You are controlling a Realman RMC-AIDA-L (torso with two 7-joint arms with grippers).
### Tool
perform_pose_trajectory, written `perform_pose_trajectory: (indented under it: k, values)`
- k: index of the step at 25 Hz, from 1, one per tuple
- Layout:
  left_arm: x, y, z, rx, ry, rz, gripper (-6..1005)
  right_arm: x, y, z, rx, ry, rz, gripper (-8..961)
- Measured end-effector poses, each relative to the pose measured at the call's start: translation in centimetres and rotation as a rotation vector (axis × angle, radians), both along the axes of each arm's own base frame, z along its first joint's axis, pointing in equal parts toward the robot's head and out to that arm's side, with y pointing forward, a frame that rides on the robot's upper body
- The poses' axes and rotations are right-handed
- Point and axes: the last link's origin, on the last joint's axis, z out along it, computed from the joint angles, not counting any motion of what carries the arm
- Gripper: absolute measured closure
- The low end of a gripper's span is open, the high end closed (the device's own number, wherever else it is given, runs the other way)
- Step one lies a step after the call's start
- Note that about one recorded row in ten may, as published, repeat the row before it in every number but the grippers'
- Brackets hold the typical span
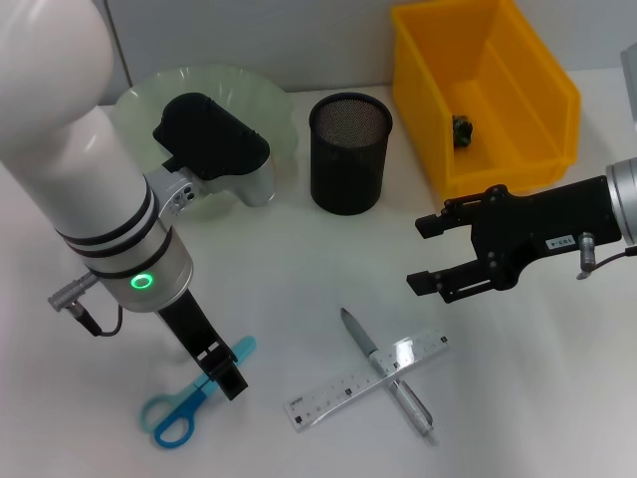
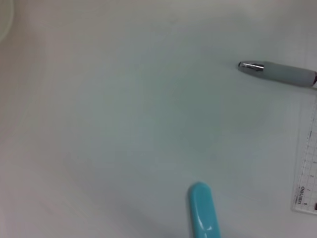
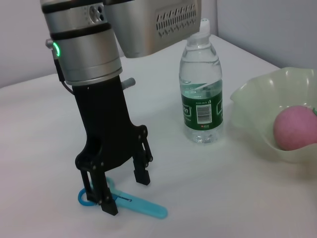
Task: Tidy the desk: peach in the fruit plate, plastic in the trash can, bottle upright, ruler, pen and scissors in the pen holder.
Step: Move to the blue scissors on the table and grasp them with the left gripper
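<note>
Scissors (image 1: 189,396) lie flat at near left, left gripper (image 1: 226,373) straddling the blades, fingers spread and grasping nothing; likely best to close squarely across the blades and lift level toward the far pen holder (image 1: 349,152); right gripper (image 1: 430,255) idles open, right.

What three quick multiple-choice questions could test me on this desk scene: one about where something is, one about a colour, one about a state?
1. Where is the peach?
A. in the fruit plate
B. in the yellow bin
C. on the ruler

2. What colour are the scissors?
A. red
B. blue
C. black

3. How is the bottle standing?
A. lying down
B. upside down
C. upright

Answers: 1 A, the pink fruit sits inside the green plate. 2 B, handles and blade cover are light blue, under the left gripper. 3 C, its cap points up in the right wrist view.
</note>
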Motion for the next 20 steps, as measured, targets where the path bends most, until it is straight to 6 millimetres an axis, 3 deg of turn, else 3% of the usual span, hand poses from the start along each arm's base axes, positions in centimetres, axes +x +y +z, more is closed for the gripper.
perform_pose_trajectory:
  k: [20]
  values:
    - [-0.20, -0.16, -0.46, -0.016, 0.021, -0.033, 274, 0.00, 0.08, 0.13, 0.007, 0.006, -0.004, 173]
